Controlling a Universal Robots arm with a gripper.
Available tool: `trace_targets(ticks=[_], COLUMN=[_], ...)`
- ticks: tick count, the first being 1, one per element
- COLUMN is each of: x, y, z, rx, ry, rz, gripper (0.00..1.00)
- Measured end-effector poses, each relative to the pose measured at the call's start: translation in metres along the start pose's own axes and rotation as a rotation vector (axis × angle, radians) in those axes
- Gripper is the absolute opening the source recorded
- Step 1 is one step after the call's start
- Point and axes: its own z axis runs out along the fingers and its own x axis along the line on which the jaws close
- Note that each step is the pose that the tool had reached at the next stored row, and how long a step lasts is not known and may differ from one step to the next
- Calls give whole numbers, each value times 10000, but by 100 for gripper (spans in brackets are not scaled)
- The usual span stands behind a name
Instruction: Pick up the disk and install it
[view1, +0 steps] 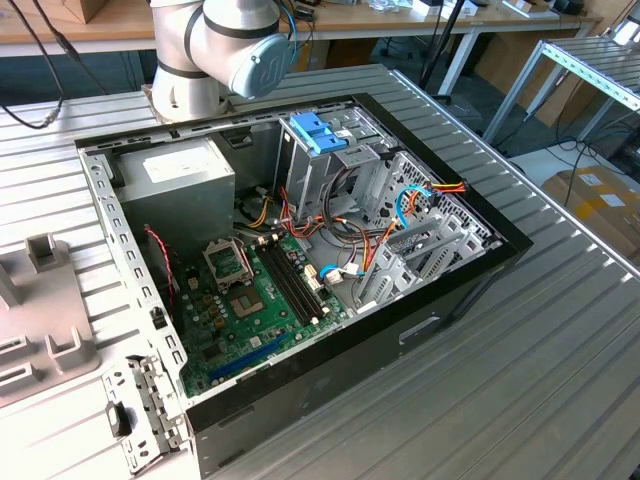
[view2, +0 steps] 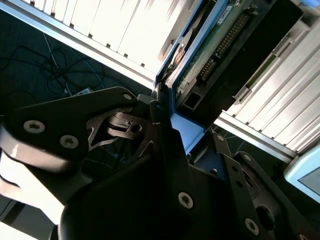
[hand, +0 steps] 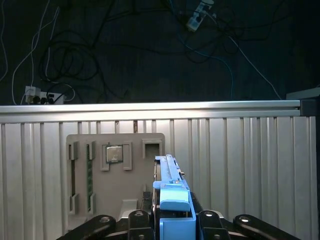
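The gripper (hand: 172, 222) is pinched on the disk (hand: 172, 192), with 1 finger on each flat face. The disk stands on edge, a blue side rail (hand: 175, 200) facing the first wrist view, in front of a grey tray (hand: 125, 187) holding 1 processor chip (hand: 114, 154). I cannot tell whether the disk touches the tray. In the second wrist view its green circuit board (view2: 220, 45) shows. In the exterior view the tray (view1: 40, 330) lies on a slatted table (view1: 500, 400). Beside the tray, on the exterior view's right, sits an open computer case (view1: 300, 385).
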Motion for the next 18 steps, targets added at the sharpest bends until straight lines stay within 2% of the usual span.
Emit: trace_targets(ticks=[18], x=[-6], y=[0], z=[-165], rx=[-2], ry=[-58], rz=[-1], gripper=[37])
